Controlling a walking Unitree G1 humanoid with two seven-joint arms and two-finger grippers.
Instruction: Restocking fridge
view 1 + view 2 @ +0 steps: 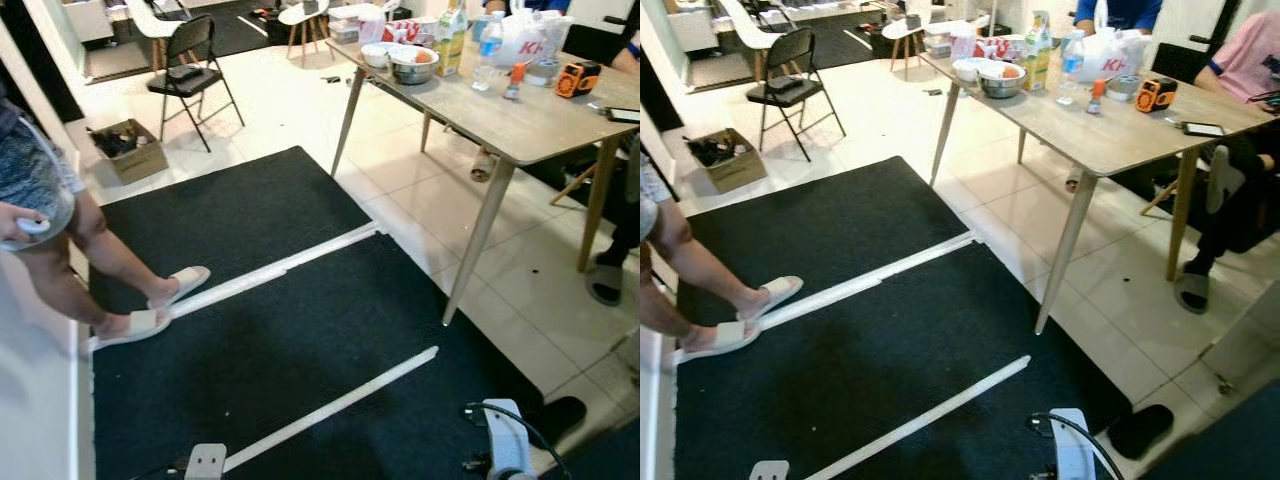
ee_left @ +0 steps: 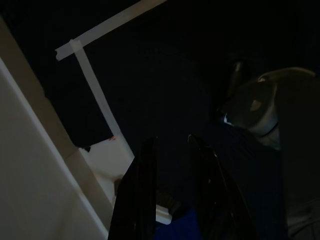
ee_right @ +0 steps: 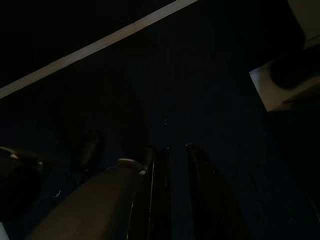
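A wooden table (image 1: 540,125) at the right back carries a green carton (image 1: 450,38), a water bottle (image 1: 487,40), a steel bowl (image 1: 413,66) and bags. Both arms hang idle over a black mat (image 1: 300,330); the silver right arm (image 1: 505,445) and left arm (image 1: 205,462) peek in at the bottom edge. In the dark left wrist view my left gripper (image 2: 172,142) points at the mat, a small gap between its fingers, nothing in it. The right wrist view shows my right gripper (image 3: 176,147) the same way, with a narrower gap.
A person (image 1: 60,240) in white slippers stands at the left on the mat's edge. Another person (image 1: 1240,70) sits behind the table. A black folding chair (image 1: 190,70) and a cardboard box (image 1: 128,150) stand at the back left. A black slipper (image 1: 562,415) lies near my right side.
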